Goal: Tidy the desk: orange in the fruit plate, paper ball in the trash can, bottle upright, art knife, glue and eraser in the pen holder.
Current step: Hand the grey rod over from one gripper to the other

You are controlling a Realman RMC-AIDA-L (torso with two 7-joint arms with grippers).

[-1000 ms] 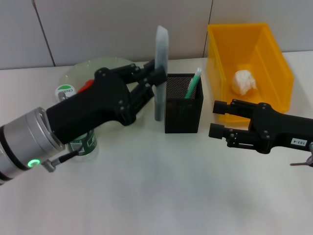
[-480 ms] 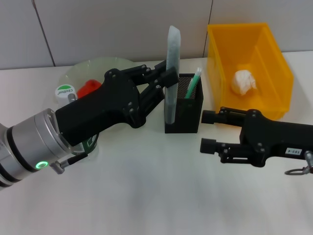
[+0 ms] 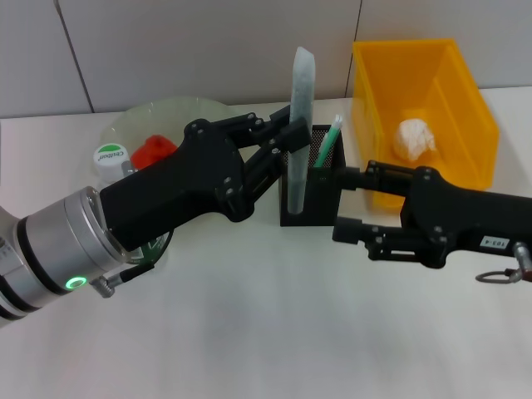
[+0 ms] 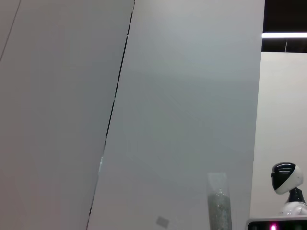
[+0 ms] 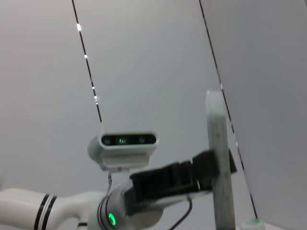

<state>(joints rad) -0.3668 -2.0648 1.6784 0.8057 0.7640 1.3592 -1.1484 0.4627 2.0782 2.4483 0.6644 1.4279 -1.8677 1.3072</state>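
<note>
Head view: the yellow trash can (image 3: 465, 100) is seen at 2 o'clock on the desk (image 3: 266, 332), paper ball (image 3: 414, 137) inside. The right end effector (image 3: 338, 204), fingers spread wide, is just to the right of the black pen holder (image 3: 320, 195). The left end effector (image 3: 291, 137) is clamped on the upright grey-green art knife (image 3: 301, 116), held in the air high above the desk.

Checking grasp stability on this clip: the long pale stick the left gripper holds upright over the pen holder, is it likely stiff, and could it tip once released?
The stick probably is stiff: held by the left gripper only near its middle, it stays straight. It looks light, being slim. Released, it would likely drop and topple, since it is held in the air outside the pen holder.
</note>
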